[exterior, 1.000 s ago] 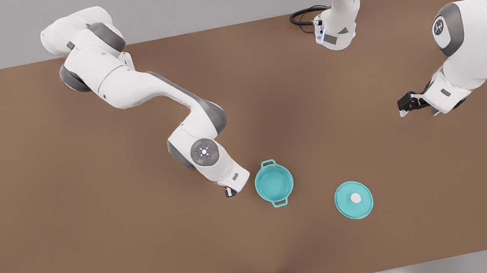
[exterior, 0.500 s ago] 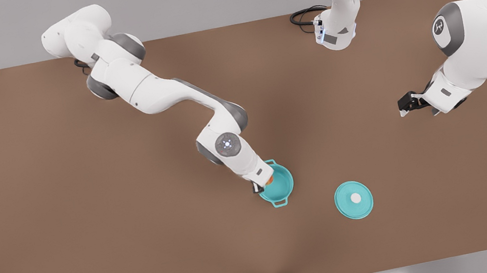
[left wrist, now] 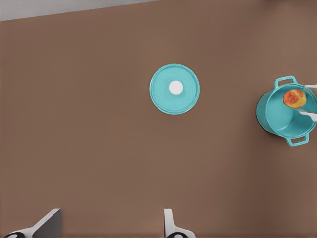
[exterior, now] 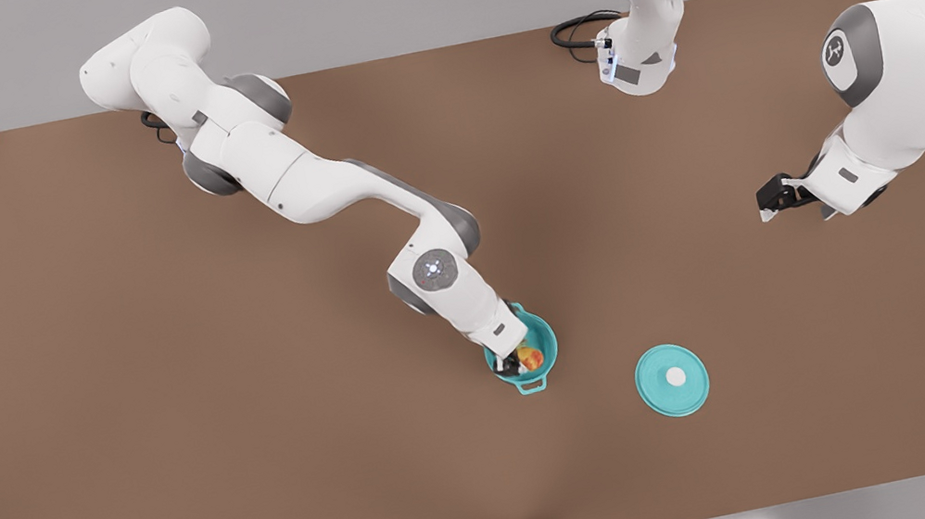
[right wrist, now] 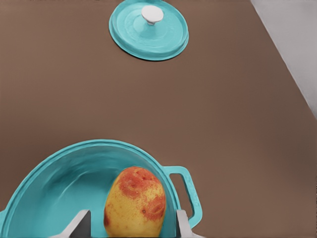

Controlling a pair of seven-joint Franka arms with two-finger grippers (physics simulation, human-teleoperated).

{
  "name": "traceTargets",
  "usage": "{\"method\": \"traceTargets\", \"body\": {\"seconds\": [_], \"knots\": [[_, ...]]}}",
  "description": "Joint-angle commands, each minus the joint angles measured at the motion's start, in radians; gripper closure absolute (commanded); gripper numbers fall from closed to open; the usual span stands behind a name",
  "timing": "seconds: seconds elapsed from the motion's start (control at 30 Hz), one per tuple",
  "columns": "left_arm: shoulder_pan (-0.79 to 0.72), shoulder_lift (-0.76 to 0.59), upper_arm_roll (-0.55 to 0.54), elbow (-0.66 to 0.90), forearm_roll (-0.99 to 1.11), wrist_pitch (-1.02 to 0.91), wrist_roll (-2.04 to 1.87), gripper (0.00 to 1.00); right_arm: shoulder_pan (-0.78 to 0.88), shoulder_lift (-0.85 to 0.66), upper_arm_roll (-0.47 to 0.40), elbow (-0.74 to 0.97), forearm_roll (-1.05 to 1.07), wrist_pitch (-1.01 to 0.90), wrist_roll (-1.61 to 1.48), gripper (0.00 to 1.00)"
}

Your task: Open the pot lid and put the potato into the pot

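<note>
Over the small round teal pot (exterior: pixel 522 351) the right hand (exterior: pixel 522 359) is hanging, its two fingers (right wrist: pixel 182 222) set either side of the tiny orange-yellow potato with reddish patches (right wrist: pixel 134 203), gripping it or just parting; spreading them fully and rising straight up, I judge, should drop it cleanly inside. Well apart from the pot, beyond the flat teal knobbed lid (exterior: pixel 672 379) on the brown worktop (exterior: pixel 124 429), the left hand (exterior: pixel 770 201) is waiting with fingers spread, its arm bent.
</note>
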Motion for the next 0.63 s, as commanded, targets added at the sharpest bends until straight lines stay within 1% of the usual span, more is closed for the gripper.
{"method": "traceTargets", "body": {"seconds": [0.0,0.07,0.1,0.13,0.17,0.2,0.23,0.27,0.3,0.33,0.37,0.4,0.43,0.47,0.53,0.57,0.6], "knots": [[0.0,-0.001,0.0,-0.001,0.001,-0.001,-0.001,0.0,0.001,0.002,0.001,0.0,0.001,0.042,0.155,0.17],[0.0,-0.001,0.0,0.0,0.001,-0.001,0.001,0.0,0.002,0.002,0.001,0.0,0.001,0.059,0.158,0.09],[0.0,-0.001,0.0,0.0,0.001,0.0,0.001,0.0,-0.001,-0.006,0.003,0.0,0.001,0.04,0.157,0.02],[0.0,0.0,0.0,0.0,0.001,0.0,0.001,0.0,-0.015,-0.058,0.0,-0.001,0.002,-0.06,0.154,0.0],[0.0,0.0,0.0,0.0,0.001,0.0,0.001,0.0,-0.048,-0.162,0.012,-0.004,0.004,-0.302,0.155,0.0],[0.0,0.0,0.001,0.0,0.001,0.0,0.001,0.0,-0.088,-0.276,0.015,-0.006,0.01,-0.585,0.15,0.0],[0.0,0.0,0.0,0.0,0.001,0.0,0.001,0.0,-0.211,-0.359,0.047,-0.01,0.12,-0.867,0.143,0.0],[-0.001,0.0,0.0,0.002,0.002,0.0,-0.002,0.0,-0.326,-0.412,0.044,-0.049,0.176,-1.139,0.146,0.0],[-0.006,0.006,-0.002,0.008,0.001,-0.001,-0.009,0.0,-0.475,-0.48,0.038,-0.167,0.176,-1.29,0.146,0.0],[-0.009,0.025,-0.002,0.054,0.001,-0.001,-0.009,0.0,-0.607,-0.543,0.034,-0.371,0.165,-1.322,0.15,0.0],[-0.009,0.026,-0.002,0.057,-0.002,-0.001,-0.013,0.0,-0.604,-0.543,-0.092,-0.429,0.151,-1.343,0.16,0.0],[-0.008,0.028,-0.002,0.057,-0.004,-0.001,-0.013,0.0,-0.599,-0.55,-0.155,-0.441,0.153,-1.408,0.193,0.0],[-0.008,0.033,-0.002,0.057,-0.005,-0.001,-0.013,0.0,-0.601,-0.584,-0.158,-0.441,0.156,-1.458,0.282,0.0],[-0.008,0.033,-0.002,0.057,-0.005,-0.001,-0.013,0.0,-0.602,-0.633,-0.158,-0.461,0.162,-1.449,0.333,0.0],[-0.008,0.033,-0.002,0.057,-0.004,-0.001,-0.013,0.0,-0.598,-0.656,-0.154,-0.455,0.162,-1.449,0.376,0.0],[-0.009,0.033,-0.003,0.057,-0.005,-0.001,-0.015,0.0,-0.598,-0.678,-0.152,-0.449,0.16,-1.428,0.379,0.0],[-0.009,0.033,-0.003,0.057,-0.005,-0.001,-0.015,0.0,-0.599,-0.705,-0.155,-0.452,0.157,-1.339,0.414,0.0]]}}
